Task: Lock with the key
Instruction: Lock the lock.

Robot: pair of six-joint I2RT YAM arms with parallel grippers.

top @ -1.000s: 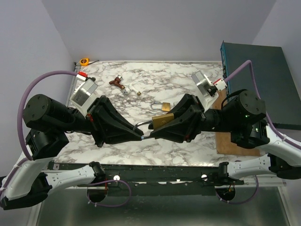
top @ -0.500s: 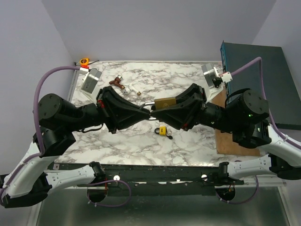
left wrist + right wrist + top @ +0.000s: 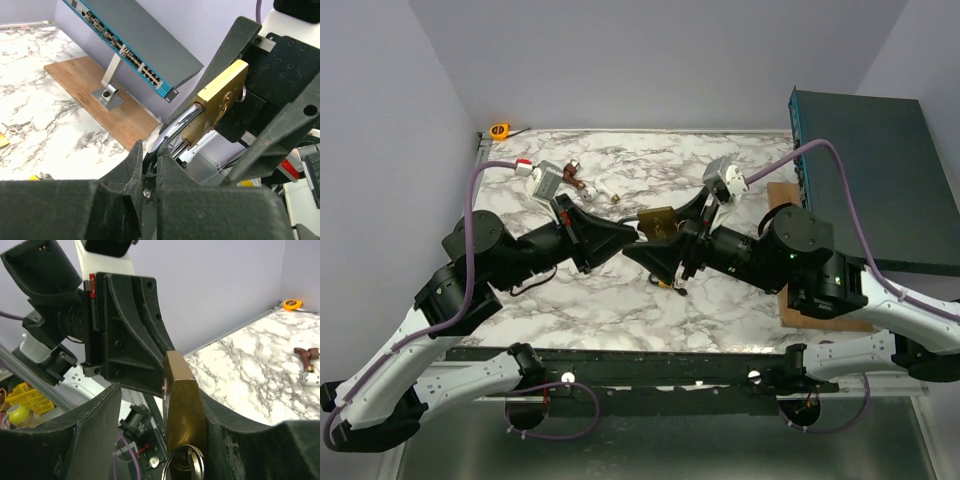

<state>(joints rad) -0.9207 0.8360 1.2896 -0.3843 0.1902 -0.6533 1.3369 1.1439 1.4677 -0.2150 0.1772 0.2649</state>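
A brass padlock [image 3: 658, 218] hangs in the air between my two grippers, above the middle of the marble table [image 3: 620, 310]. My left gripper [image 3: 636, 232] is shut on its steel shackle [image 3: 182, 122], seen close up in the left wrist view [image 3: 150, 155]. My right gripper [image 3: 652, 240] surrounds the padlock body [image 3: 182, 405]. Its jaws stand apart: the body lies against one finger and a gap shows on the other side. A key ring [image 3: 184, 462] hangs at the padlock's keyhole end; the key itself is hidden.
A small yellow padlock [image 3: 667, 282] lies on the table under my right gripper. A brown tap [image 3: 566, 175] and an orange tape measure [image 3: 499, 130] lie at the back left. A network switch [image 3: 860, 170] stands on a wooden board [image 3: 800, 305] at the right.
Both arms have carried the brass padlock away from the near edge toward the table's middle and turned. My right jaws have spread apart around the padlock body.
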